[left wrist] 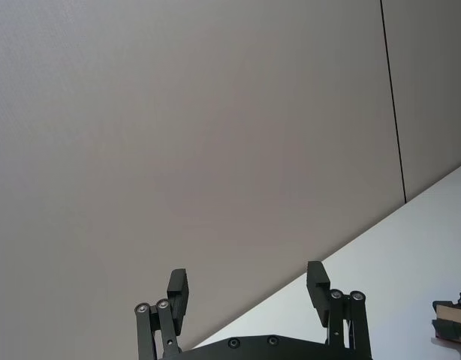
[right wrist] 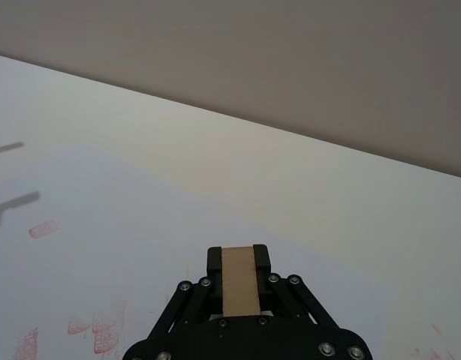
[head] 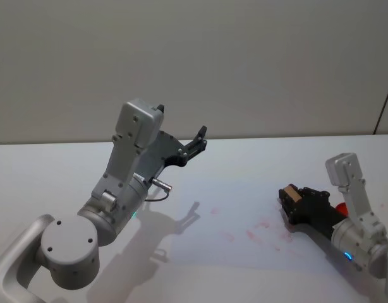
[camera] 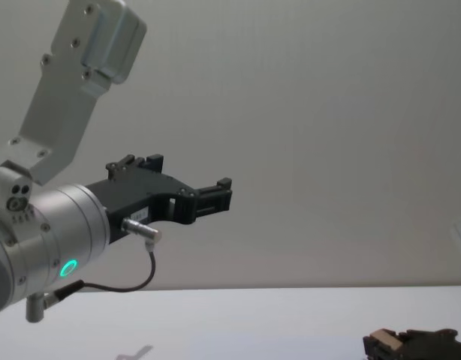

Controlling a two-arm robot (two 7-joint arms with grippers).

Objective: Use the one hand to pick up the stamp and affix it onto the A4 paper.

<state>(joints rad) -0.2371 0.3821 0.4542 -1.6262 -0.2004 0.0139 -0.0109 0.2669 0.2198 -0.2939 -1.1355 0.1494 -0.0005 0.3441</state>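
Observation:
The stamp (head: 294,196), a small wood-coloured block, is clamped between the short black fingers of my right gripper (head: 289,197), the hand, which is shut on it. The gripper is low over the right part of the table, over the A4 paper (head: 244,211), a white sheet carrying several faint red stamp prints. The right wrist view has the stamp (right wrist: 240,281) between the fingers of the right gripper (right wrist: 238,259), with the paper (right wrist: 140,225) ahead. From the chest the stamp (camera: 387,342) sits at the lower right. My left gripper (head: 197,140) is raised in the air at the left, open and empty.
A small red object (head: 341,207) lies on the white table (head: 257,164) just behind the right gripper. The left arm's grey body (head: 118,196) fills the near left. A plain wall (head: 244,63) backs the table.

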